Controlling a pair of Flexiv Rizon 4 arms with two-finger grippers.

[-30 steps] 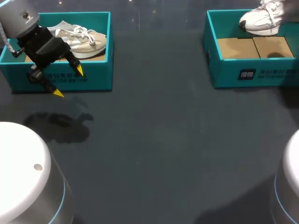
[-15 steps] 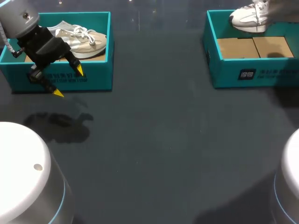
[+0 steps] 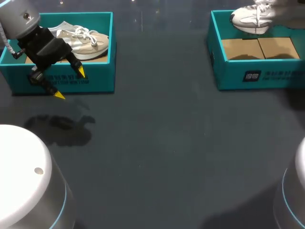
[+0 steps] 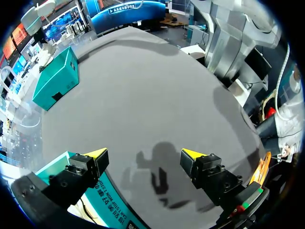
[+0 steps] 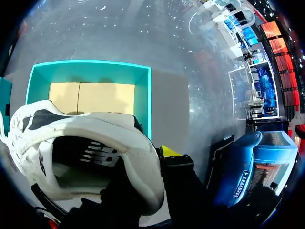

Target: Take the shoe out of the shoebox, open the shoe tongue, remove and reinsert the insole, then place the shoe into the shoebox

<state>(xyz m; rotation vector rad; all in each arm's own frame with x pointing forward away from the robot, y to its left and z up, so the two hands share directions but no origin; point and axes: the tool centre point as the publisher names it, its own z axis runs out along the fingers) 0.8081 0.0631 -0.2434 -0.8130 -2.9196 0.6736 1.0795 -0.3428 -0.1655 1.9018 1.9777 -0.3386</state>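
1 white shoe (image 3: 250, 19): being pinched at its heel rim by the right gripper (image 5: 145, 157), above the right shoebox (image 3: 257, 76). Left gripper (image 3: 70, 83): being held spread, before the left shoebox (image 3: 97, 82).

The white lace-up sneaker (image 3: 248, 20) is going down a bit and sliding to the left (away from the table's right edge), hanging over the back end of the open teal cardboard shoebox (image 3: 267, 76).

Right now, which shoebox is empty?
The right shoebox: only bare cardboard inside, the white shoe hangs above it. The left shoebox holds a beige shoe.
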